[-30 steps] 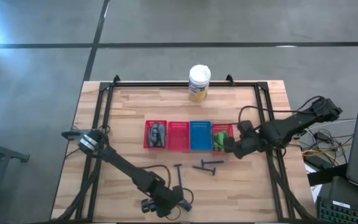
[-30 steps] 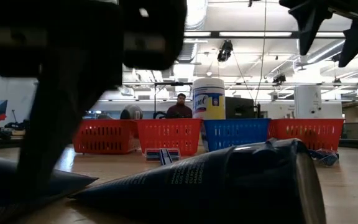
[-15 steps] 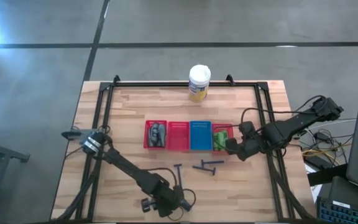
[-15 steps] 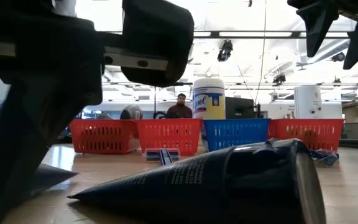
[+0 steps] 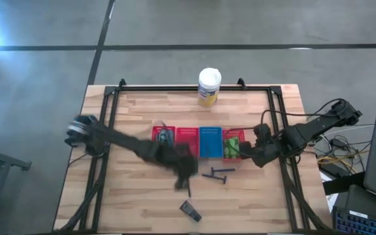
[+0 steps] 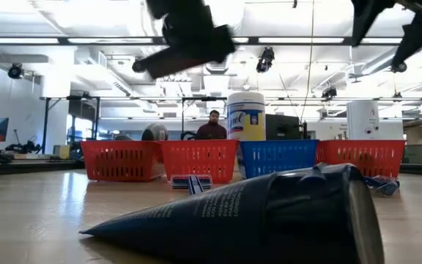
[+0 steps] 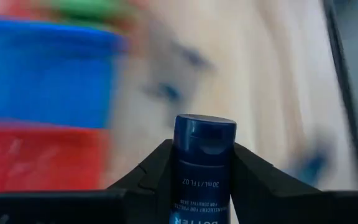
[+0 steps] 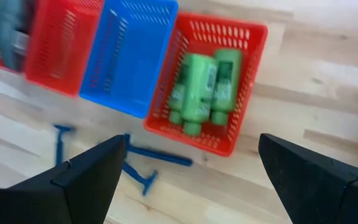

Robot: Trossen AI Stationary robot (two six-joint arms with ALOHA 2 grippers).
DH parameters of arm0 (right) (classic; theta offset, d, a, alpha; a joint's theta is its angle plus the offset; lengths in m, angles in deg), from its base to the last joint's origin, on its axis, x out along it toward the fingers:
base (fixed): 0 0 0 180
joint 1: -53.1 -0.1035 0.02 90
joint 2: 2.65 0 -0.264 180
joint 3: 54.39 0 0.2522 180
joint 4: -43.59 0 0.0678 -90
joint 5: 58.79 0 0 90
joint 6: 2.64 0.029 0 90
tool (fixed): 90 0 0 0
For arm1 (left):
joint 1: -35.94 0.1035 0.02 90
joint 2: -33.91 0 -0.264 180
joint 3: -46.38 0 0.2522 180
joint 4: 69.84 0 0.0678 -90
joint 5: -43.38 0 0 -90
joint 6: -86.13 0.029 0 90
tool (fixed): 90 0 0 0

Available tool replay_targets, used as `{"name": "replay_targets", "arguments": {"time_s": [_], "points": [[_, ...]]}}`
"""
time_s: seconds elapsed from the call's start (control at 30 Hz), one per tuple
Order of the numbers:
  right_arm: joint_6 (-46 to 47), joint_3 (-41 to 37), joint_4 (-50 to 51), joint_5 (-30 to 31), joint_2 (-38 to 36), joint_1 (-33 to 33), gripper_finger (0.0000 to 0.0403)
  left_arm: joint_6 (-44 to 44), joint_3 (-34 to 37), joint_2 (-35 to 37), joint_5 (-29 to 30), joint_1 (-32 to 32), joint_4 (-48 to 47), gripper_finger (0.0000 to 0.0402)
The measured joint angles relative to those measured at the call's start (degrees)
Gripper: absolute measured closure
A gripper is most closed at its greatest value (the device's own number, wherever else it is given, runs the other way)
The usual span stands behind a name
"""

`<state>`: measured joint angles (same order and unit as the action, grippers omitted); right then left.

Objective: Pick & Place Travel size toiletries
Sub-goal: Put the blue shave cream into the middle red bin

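My left gripper (image 5: 187, 170) hangs blurred over the middle of the table, just near of the trays, shut on a short dark tube (image 7: 202, 155). A second dark tube (image 5: 189, 210) lies on its side by the near edge, large in the low view (image 6: 269, 213). Thin T-shaped sticks (image 5: 218, 173) lie on the wood. Grey bottles (image 5: 164, 138) fill the leftmost red tray. Green bottles (image 8: 204, 90) lie in the rightmost red tray (image 5: 234, 145). My right gripper (image 8: 194, 177) stands open above that tray's near right corner, with nothing between its fingers. My left gripper pinches the dark tube's body (image 7: 194, 180) between its two fingers (image 7: 157, 171), one on each side. The fingers lie along the tube, whose capped end (image 7: 204, 129) sticks out past the fingertips. The tube is lifted clear of the table.
Four slotted trays stand in a row mid-table: red, red (image 5: 187, 142), blue (image 5: 210, 141), red. A white-lidded yellow-labelled jar (image 5: 209, 87) stands at the far edge. Black frame rails run along the left and right sides. A person shows in the room beyond the table (image 6: 212, 126).
My left gripper has risen from the near edge with one dark tube, swung toward the far side and the trays, and rolled about its own axis. The other tube has stayed by the near edge. My right gripper has kept nearly still.
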<state>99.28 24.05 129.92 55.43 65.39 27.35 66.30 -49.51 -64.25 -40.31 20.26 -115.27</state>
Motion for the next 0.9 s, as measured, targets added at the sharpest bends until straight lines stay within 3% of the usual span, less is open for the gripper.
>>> {"name": "replay_targets", "arguments": {"time_s": [0.07, 0.13, 0.37, 0.6, 0.9], "points": [[0.1, 0.4, 0.64, 1.38, -0.68, 0.0, 0.0037, -15.85, 3.78, 4.46, 3.65, 4.33, 3.97, 0.0278], [0.1, 0.55, 0.57, 3.01, -1.46, 0.01, 0.0037, -26.17, 8.25, 7.75, 5.61, 8.71, 6.97, 0.0278], [-0.03, 0.1, 0.64, 7.83, -2.42, 0.03, 0.0037, -46.19, 21.77, 10.11, 8.57, 18.81, 21.24, 0.0278], [-0.08, -0.92, 0.75, 8.58, -2.42, 0.14, 0.0037, -50.18, 24.3, 6.69, 12.68, 19.82, 24.06, 0.0272], [0.11, -1.9, 0.64, 8.56, -2.42, 0.14, 0.0037, -48.89, 23.97, 5.94, 11.51, 19.31, 23.74, 0.0193]]}}
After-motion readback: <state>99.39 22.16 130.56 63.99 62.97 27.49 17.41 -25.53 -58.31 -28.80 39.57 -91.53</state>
